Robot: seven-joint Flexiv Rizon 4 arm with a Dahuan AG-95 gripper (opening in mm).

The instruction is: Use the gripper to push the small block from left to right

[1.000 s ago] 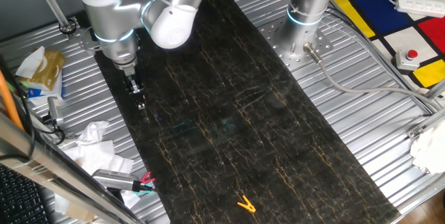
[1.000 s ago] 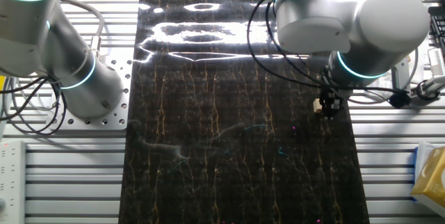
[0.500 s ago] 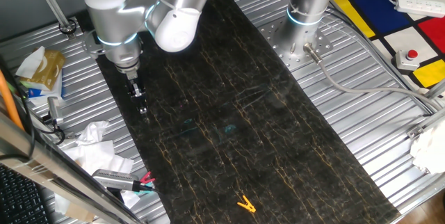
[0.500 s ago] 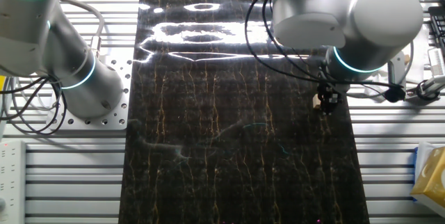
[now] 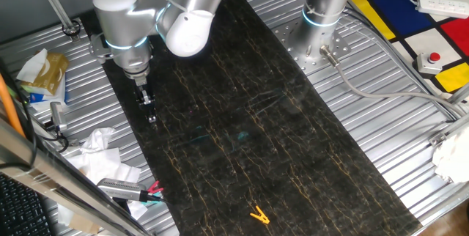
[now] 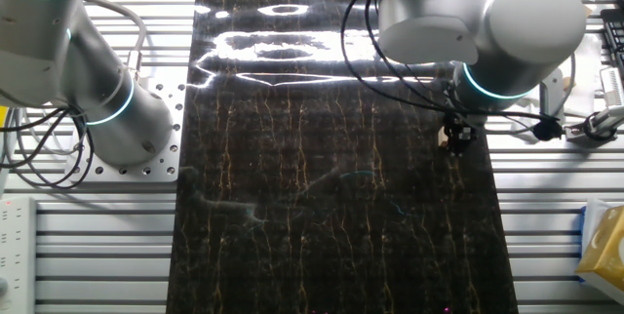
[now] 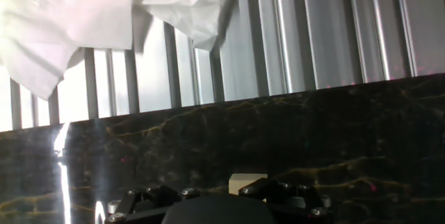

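Hanging low over the dark marble-patterned mat (image 5: 249,119), the pincer (image 5: 150,113) points straight down near the mat's left edge in one fixed view, close to the ribbed metal worktop (image 5: 381,111). In the other fixed view the pincer (image 6: 454,141) sits at the mat's right edge, and the small block (image 6: 445,145) shows as a pale speck touching its tip. The hand view shows the small block (image 7: 245,182) resting on the mat just beyond the pincer's black body, with crumpled white paper (image 7: 104,15) lying farther off on the worktop. How wide the fingers stand cannot be told. A yellow clip (image 5: 258,215) lies well apart, near the mat's near end.
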